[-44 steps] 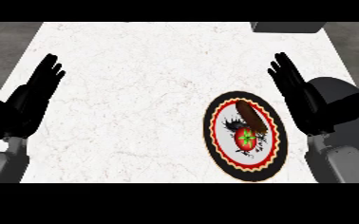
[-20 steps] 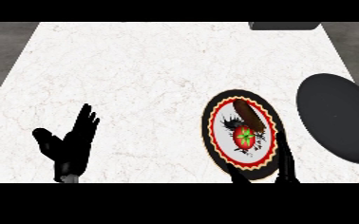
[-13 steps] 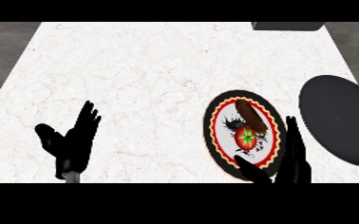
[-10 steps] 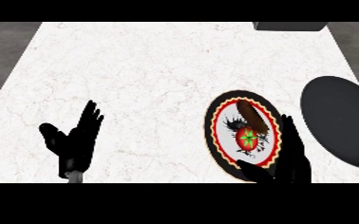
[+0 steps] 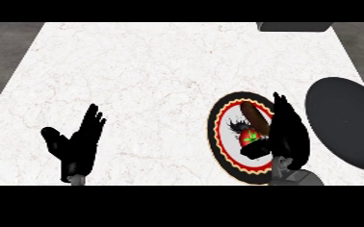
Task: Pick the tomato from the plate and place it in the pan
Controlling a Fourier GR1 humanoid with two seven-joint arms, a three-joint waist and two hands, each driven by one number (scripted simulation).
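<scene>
The right hand (image 5: 287, 137) lies over the right side of the plate (image 5: 226, 142), fingers straight and released, thumb just beside the tomato (image 5: 250, 136) without closing on it. The tomato sits on the plate's middle, a brown oblong item (image 5: 253, 115) touching it on the far side. Well left of the plate, the left hand (image 5: 77, 143) rests open on the white counter (image 5: 156, 72). Right of the plate lies the dark pan (image 5: 338, 118). Far beyond it, a grey object (image 5: 293, 26) meets the counter's edge.
</scene>
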